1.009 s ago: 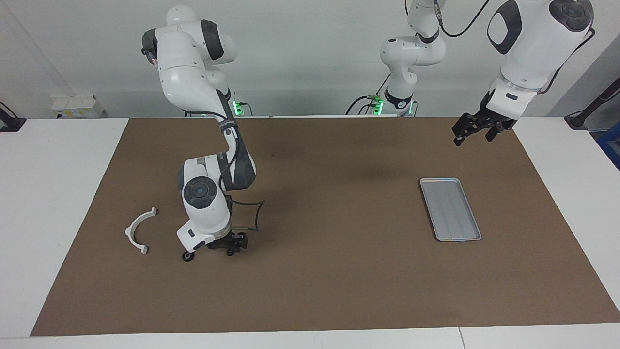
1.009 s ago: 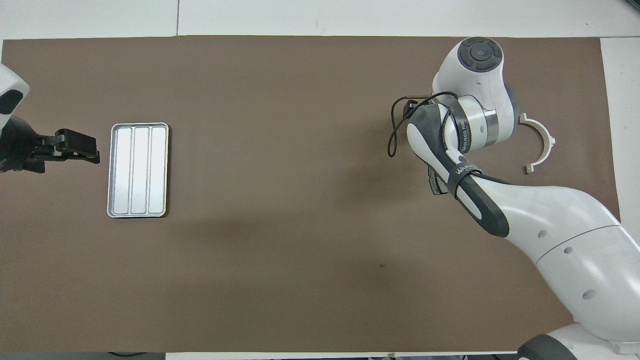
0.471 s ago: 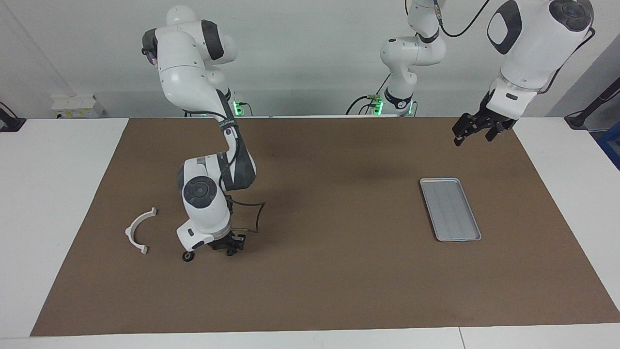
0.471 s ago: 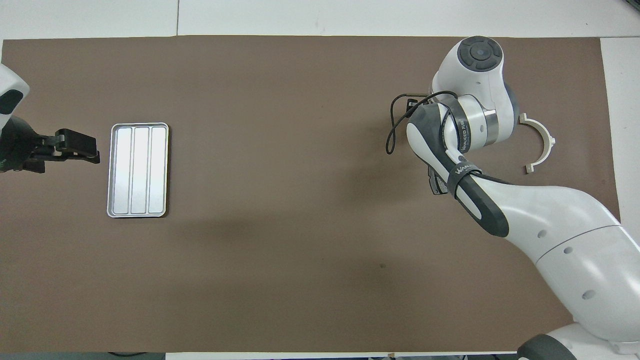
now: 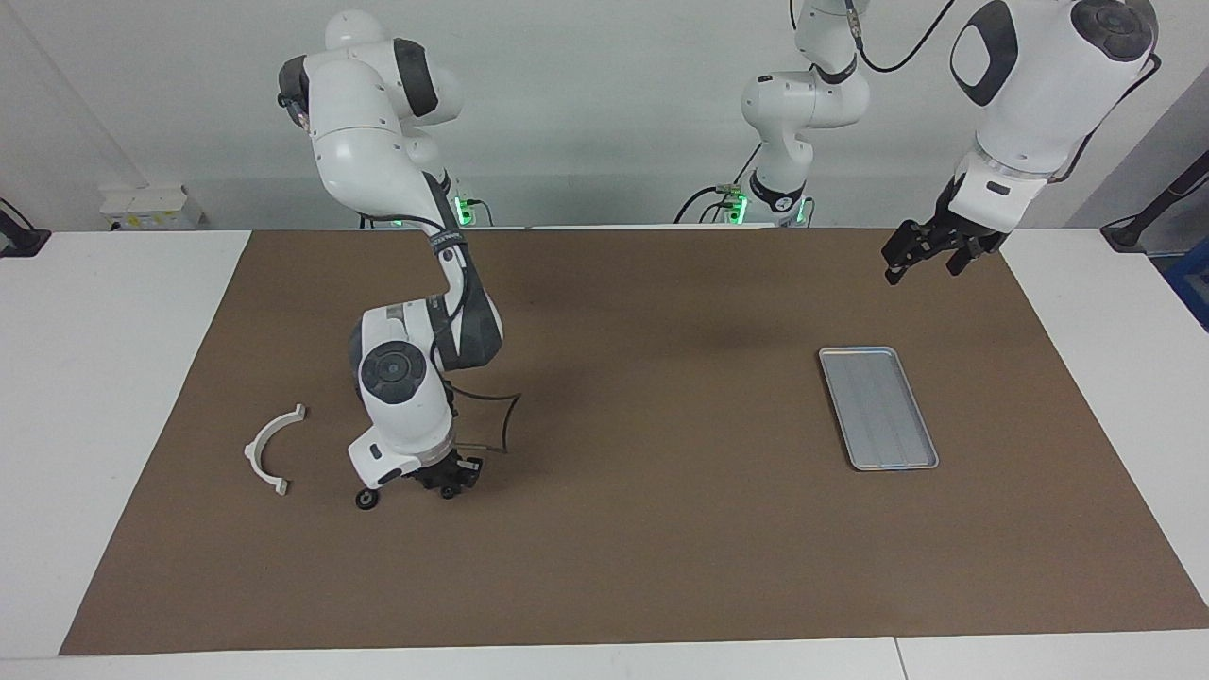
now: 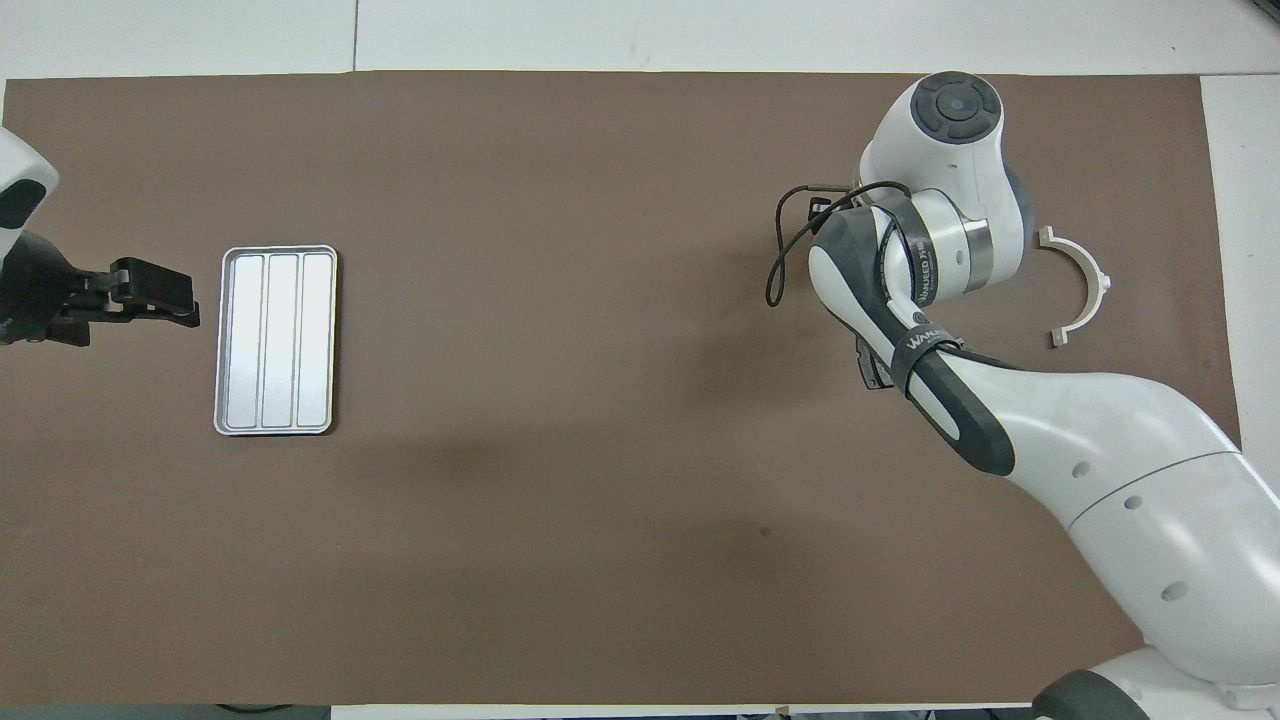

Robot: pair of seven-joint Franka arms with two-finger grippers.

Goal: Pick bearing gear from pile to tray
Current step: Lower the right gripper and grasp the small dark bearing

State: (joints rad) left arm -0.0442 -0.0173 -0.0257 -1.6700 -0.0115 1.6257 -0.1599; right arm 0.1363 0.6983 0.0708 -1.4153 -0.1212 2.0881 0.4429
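Reaching down among the pile [image 5: 368,486], the right gripper [image 5: 451,484], jaws unreadable, had delivered nothing to the empty tray [image 5: 876,407]; the open-jawed left gripper [image 5: 930,253] waited.

Tray [image 5: 878,408]: shallow silver-grey metal rectangle, rounded corners, raised rim, faint lengthwise ridges. Lies flat on the brown mat, nothing in it, toward the left arm's end of the table. Left gripper [image 5: 921,253] hangs in the air, its jaws apart, well clear of the tray's rim.

Pile: loose scatter toward the right arm's end. White half-ring bracket [image 5: 272,450] lies flat, well apart from the jaws of the right gripper [image 5: 451,480]. Tiny black round piece [image 5: 365,500] rests on the mat just beside those jaws, not between them. Dark grey part [image 6: 870,365] shows partly under the right arm. What sits between the right jaws cannot be made out.
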